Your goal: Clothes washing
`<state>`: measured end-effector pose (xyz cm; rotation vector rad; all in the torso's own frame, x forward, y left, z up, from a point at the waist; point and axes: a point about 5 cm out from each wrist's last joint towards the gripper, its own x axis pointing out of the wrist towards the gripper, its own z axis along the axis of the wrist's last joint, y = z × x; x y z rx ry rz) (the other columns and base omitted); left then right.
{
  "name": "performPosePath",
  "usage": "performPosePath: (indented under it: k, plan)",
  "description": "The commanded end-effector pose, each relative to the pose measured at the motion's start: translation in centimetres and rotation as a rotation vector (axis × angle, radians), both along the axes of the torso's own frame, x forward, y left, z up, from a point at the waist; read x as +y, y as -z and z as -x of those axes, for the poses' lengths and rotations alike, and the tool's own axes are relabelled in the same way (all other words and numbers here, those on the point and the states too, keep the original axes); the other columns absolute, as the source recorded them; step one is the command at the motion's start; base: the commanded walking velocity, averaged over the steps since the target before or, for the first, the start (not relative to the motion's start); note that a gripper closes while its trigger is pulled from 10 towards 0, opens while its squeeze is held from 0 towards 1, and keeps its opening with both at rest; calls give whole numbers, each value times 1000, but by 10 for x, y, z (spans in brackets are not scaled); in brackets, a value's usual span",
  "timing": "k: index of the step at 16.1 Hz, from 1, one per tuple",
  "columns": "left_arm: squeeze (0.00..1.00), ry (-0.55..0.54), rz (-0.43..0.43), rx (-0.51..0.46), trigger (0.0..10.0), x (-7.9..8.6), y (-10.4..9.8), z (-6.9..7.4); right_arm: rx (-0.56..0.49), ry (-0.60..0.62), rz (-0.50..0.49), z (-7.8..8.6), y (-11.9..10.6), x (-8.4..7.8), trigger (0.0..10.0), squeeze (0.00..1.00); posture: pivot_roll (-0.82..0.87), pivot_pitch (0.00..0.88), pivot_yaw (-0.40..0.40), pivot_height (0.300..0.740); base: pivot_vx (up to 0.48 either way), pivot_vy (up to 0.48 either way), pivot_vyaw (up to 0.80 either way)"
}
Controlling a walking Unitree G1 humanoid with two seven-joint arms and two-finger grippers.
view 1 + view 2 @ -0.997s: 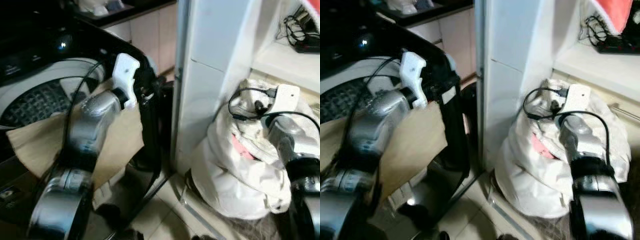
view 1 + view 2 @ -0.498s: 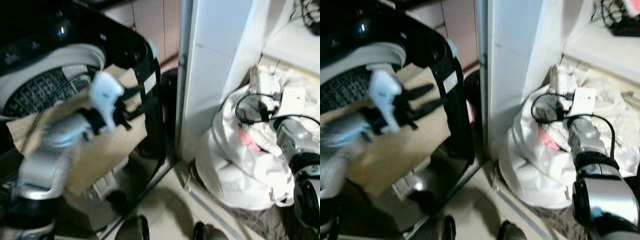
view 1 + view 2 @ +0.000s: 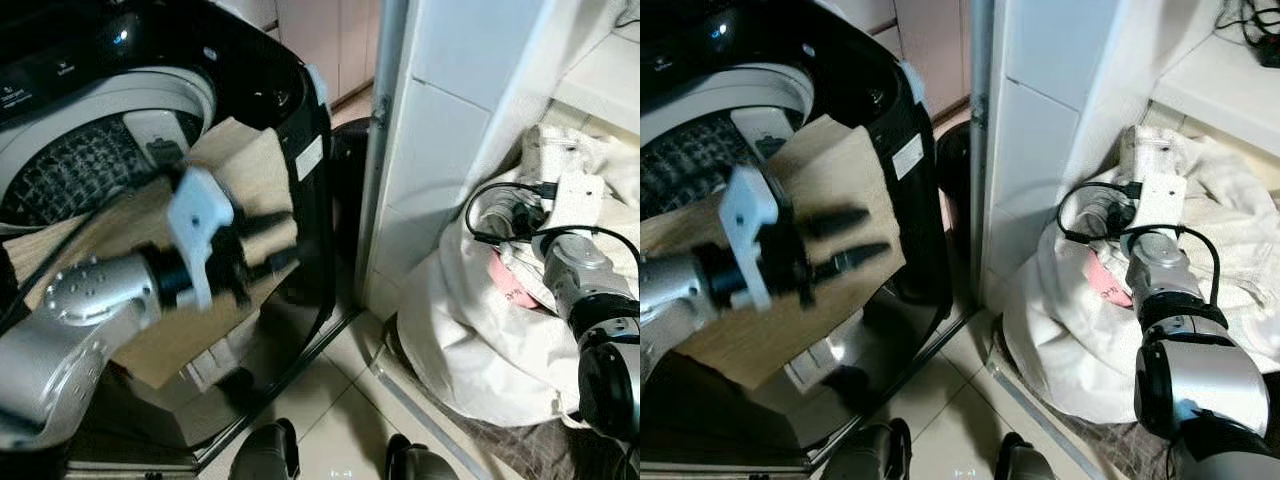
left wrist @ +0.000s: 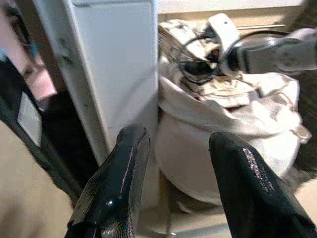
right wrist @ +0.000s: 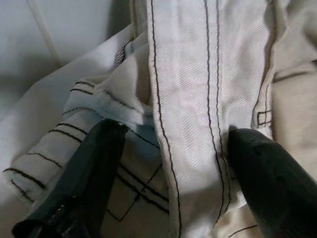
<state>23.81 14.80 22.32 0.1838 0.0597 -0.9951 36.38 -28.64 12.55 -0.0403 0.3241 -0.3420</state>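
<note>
The right tool (image 5: 163,163) is sunk into the mouth of the white laundry sack (image 3: 470,320), its two black fingers (image 5: 74,188) spread wide to either side of a pale garment (image 5: 193,99) with dark stitched seams; nothing is pinched yet. The step in hand is judged to be the taking of a piece of clothing from the sack. For the next move the fingers would have to be closed on the seamed band lying between them, and the cloth then lifted clear and carried across to the washing machine (image 3: 270,80). The band is seen to run lengthwise between the fingers, its long axis pointing away from the wrist and deeper into the sack. The sack itself stands on the tiled floor (image 3: 330,400) against the white wall (image 3: 450,120), well apart from the open drum (image 3: 90,170). The left tool (image 3: 840,240) is held empty before the machine's front with its fingers parted, pointing towards the sack, beside a brown sheet (image 3: 240,170) draped over the rim.
</note>
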Motion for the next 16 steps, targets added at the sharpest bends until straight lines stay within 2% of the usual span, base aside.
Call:
performPosePath:
  k: [1,16]
  plan:
    - [0,42,-11,15,10000,-3,0,6,20,8,-41,1,5,2,0,0,342,202,64,740,0,0,0]
    - [0,27,-1,47,10000,-8,2,7,11,34,-59,-3,-4,0,0,0,324,192,26,740,0,0,0]
